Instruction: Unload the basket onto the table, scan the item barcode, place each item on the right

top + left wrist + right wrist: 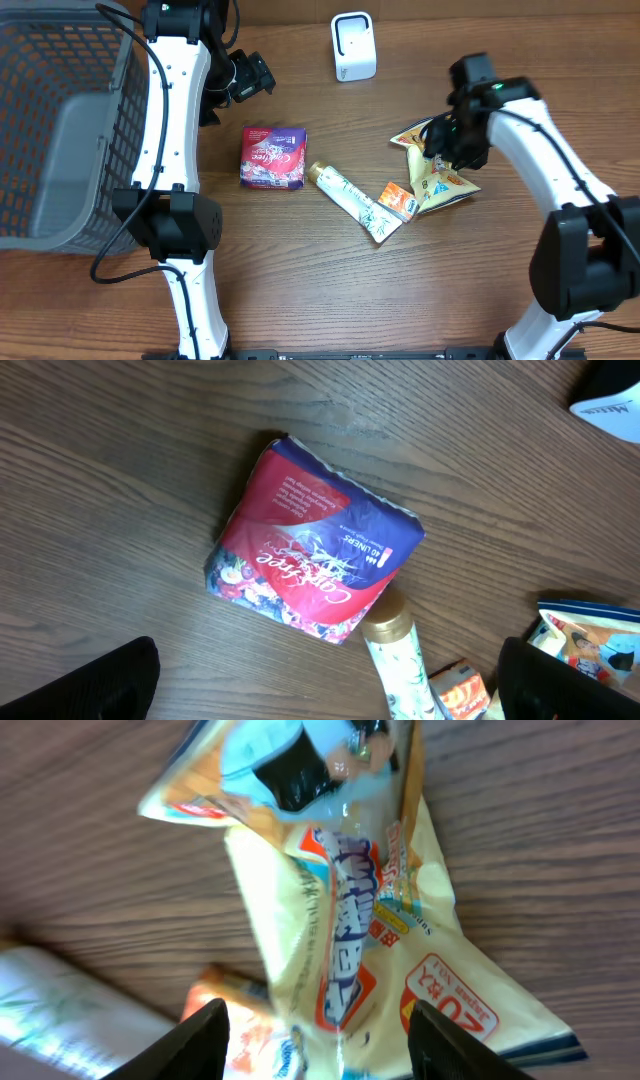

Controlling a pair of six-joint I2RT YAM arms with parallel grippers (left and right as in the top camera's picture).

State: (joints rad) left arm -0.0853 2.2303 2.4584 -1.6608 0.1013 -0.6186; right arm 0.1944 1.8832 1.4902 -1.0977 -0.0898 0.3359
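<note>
Wooden table (300, 285) bears one scanner (353, 46), one tube (352, 200), one basket (40, 60).

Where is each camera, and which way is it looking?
Overhead: above the table, looking straight down; both arms, left gripper and right gripper show.
Left wrist: on the left arm, looking down at the red packet; its fingers in bottom corners.
Right wrist: on the right arm, close over the yellow snack bag; its fingers along the bottom.
Shared: overhead and left wrist both see the red packet.

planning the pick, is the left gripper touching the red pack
Apart. The overhead view shows bare table between the left gripper and the red pack.
</note>
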